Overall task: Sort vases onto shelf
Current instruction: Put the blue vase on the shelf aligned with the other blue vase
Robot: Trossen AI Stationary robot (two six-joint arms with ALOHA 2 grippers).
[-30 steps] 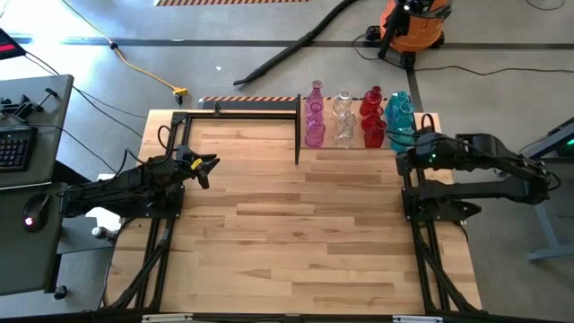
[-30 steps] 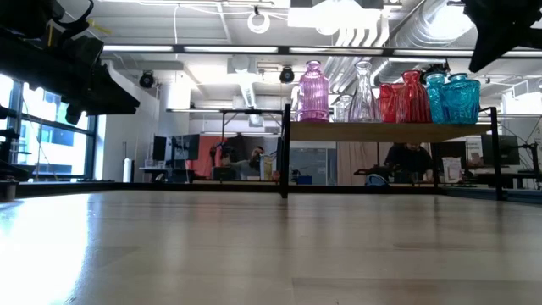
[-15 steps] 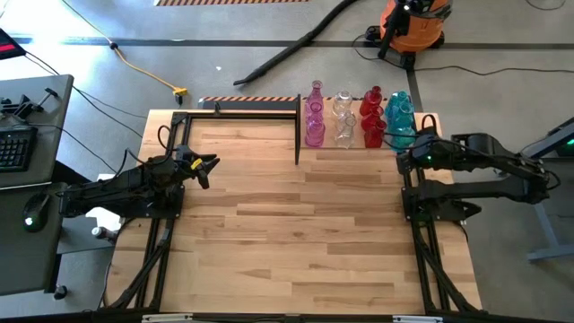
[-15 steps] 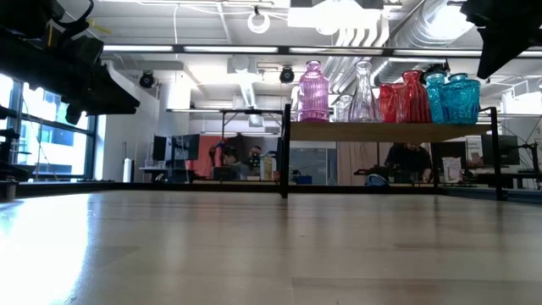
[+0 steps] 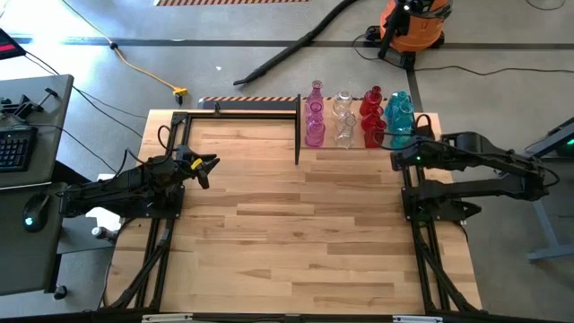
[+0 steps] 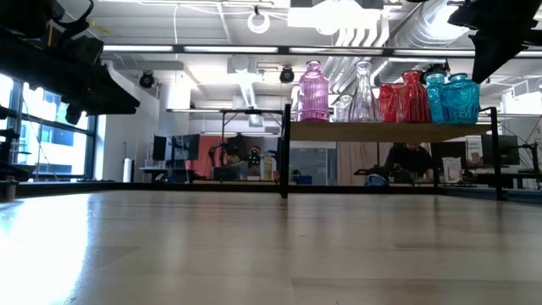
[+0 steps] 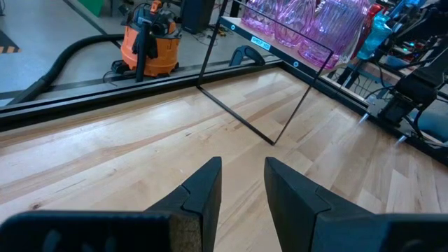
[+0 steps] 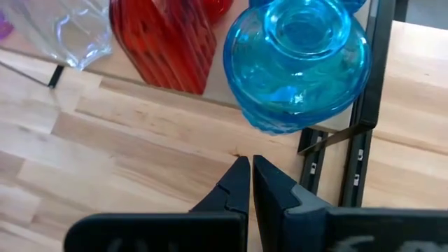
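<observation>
About eleven small glass vases (image 5: 358, 117), pink, clear, red and teal, standing on the raised light-wood shelf (image 6: 385, 132) at the desk's (image 5: 296, 233) far edge, right claw (image 5: 395, 156) clenched, empty, just beside the teal ones, left claw (image 5: 212, 167) released, empty, near the left edge.

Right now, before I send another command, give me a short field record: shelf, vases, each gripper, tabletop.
shelf: raised wood platform at the table's far edge, right of centre
vases: pink, clear, red, teal, grouped by colour on the shelf
left gripper: open, empty, near the table's left edge
right gripper: shut, empty, just in front of the teal vases
tabletop: no vases seen
</observation>
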